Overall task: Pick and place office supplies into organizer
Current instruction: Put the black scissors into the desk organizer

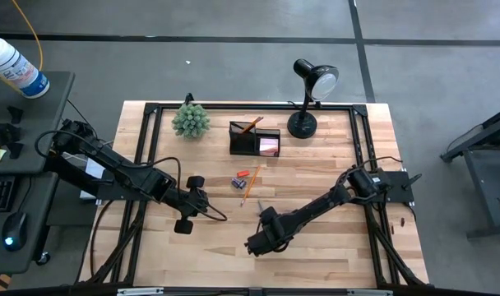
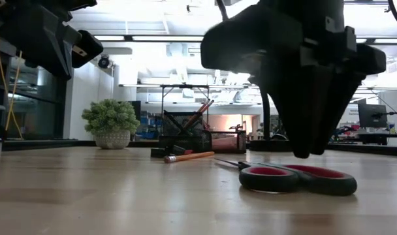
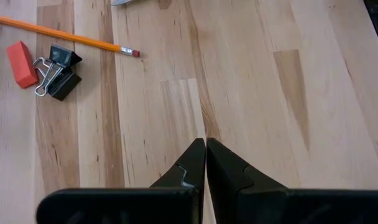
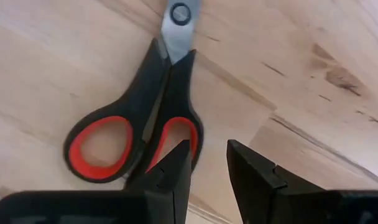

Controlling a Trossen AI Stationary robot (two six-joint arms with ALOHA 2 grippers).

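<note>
The red-and-black scissors (image 4: 139,124) lie flat on the table, and also show in the low view (image 2: 296,178). My right gripper (image 4: 211,165) is open and points down just above their handles (image 2: 309,151), touching nothing. My left gripper (image 3: 205,152) is shut and empty over bare wood left of centre (image 1: 205,205). An orange pencil (image 3: 64,36), a red eraser (image 3: 21,62) and a black binder clip (image 3: 58,71) lie ahead of it. The black organizer (image 1: 254,140) at the far middle holds pencils and a pink pad (image 1: 269,146).
A green spiky plant ball (image 1: 191,121) stands left of the organizer. A black desk lamp (image 1: 309,99) stands to its right. A black metal frame (image 1: 151,111) runs along the table's edges. Bare wood lies toward the near edge (image 1: 316,263).
</note>
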